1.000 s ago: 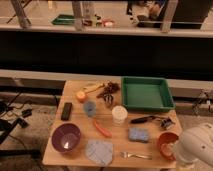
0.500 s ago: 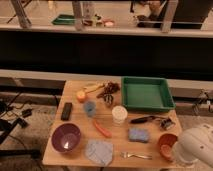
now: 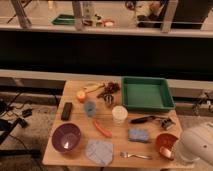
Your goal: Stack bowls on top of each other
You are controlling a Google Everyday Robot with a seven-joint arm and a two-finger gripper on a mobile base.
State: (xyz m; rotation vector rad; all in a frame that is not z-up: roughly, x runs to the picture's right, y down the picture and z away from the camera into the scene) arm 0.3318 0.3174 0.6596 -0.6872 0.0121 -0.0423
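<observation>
**Bowl could be dropped**

The tool (image 3: 174,150) was seen at the orange-red bowl (image 3: 163,142), near right on the counter (image 3: 120,139); its grip could not be told. The purple bowl (image 3: 66,137) was set near left, well apart.

Robot lab, not a home.
Prop-strewn worktop (image 3: 120,142), metal-framed bench (image 3: 77,15) behind, floor cables (image 3: 20,117); gripper (image 3: 169,152) by orange bowl (image 3: 164,141), front right.
</observation>
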